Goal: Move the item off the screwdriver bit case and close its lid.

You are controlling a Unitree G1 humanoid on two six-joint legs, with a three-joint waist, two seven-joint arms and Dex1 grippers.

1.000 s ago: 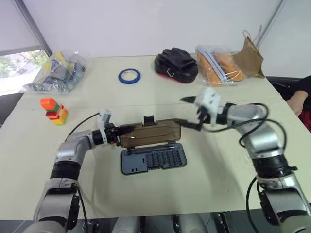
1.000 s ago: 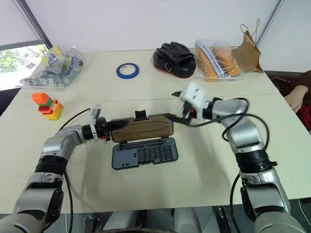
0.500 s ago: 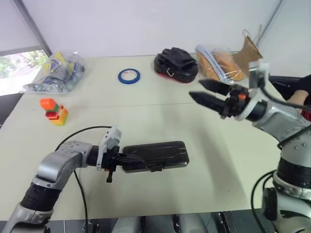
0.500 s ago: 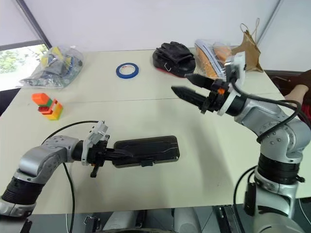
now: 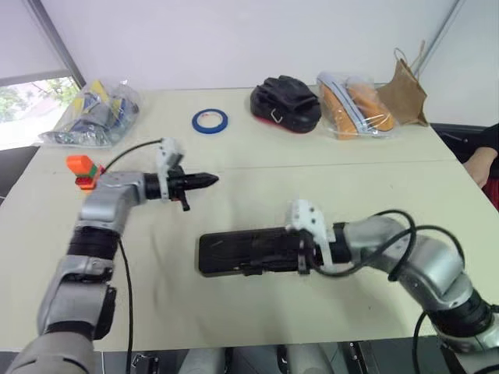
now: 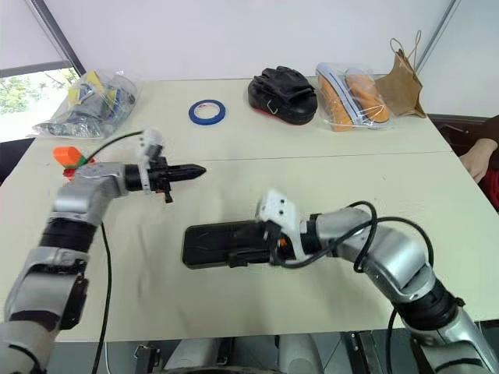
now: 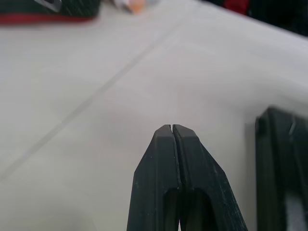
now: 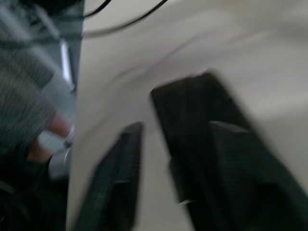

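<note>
The screwdriver bit case (image 5: 248,251) lies flat near the front middle of the tabletop (image 5: 374,187) with its lid (image 6: 226,238) folded down over the tray, so the case shows as one dark slab. The right end effector (image 5: 300,255) is above the case's right end with its fingers apart, not touching it. The left end effector (image 5: 209,180) hangs above the bare tabletop behind and to the left of the case, well apart from it, its two black fingers pressed together on nothing. The stack of toy blocks (image 5: 80,169) stands near the left edge, partly hidden behind the left arm, off the case. A blue tape ring (image 5: 209,121), a black pouch (image 5: 284,103) and bags sit along the far side.
</note>
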